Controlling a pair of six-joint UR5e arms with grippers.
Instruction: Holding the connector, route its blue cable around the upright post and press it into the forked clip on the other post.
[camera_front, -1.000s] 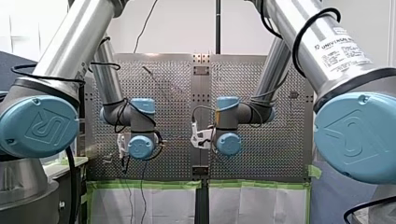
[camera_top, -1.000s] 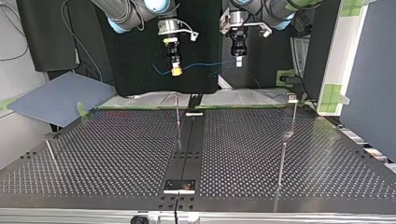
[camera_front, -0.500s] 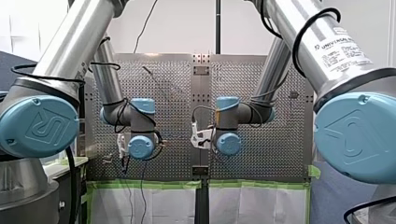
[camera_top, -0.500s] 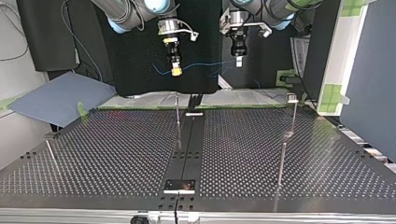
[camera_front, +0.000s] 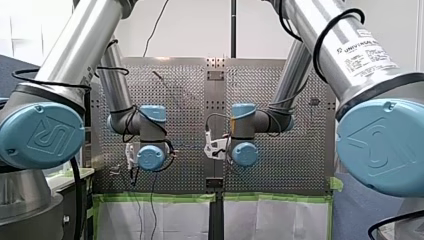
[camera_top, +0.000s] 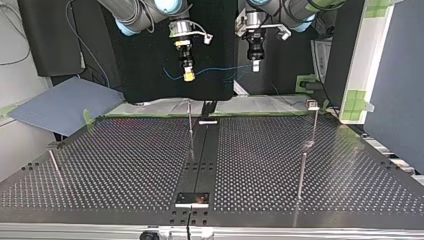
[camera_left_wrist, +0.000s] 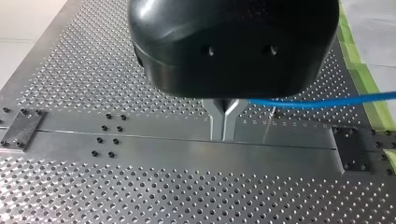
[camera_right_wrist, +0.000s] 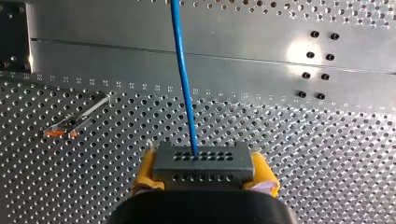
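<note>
**Connector gripped, cable in the air, routing not yet begun**

Seen from across the desk (camera_top: 125, 165), the nearest thing is a black plate (camera_top: 192, 199) at the middle of the near edge, on the dark centre strip. Further along that strip, close to the arms' edge, stands the upright post (camera_top: 190, 120), with nothing around it. Toward the corner on my left arm's side stands the other post (camera_top: 314, 125). It is topped by a small head (camera_top: 312, 104) that I take for the forked clip, though it is too small to read. Nothing blue touches it.

Beyond both posts, above the arms' edge, the 2 end effectors hang side by side, well clear of the desk. My right end effector (camera_top: 188, 76) has its yellow pads (camera_right_wrist: 145, 170) closed on the grey connector (camera_right_wrist: 203, 161), and the blue cable (camera_right_wrist: 184, 79) leaves from the connector's face. The cable sags across the gap to my left end effector (camera_top: 255, 66). Its metal fingers (camera_left_wrist: 216, 119) are drawn together with the cable running in between them, so it seems pinched there.

By my reading, only the grasp is done. 2 steps remain: carrying the cable around the upright post, then pressing it into the clip.
</note>
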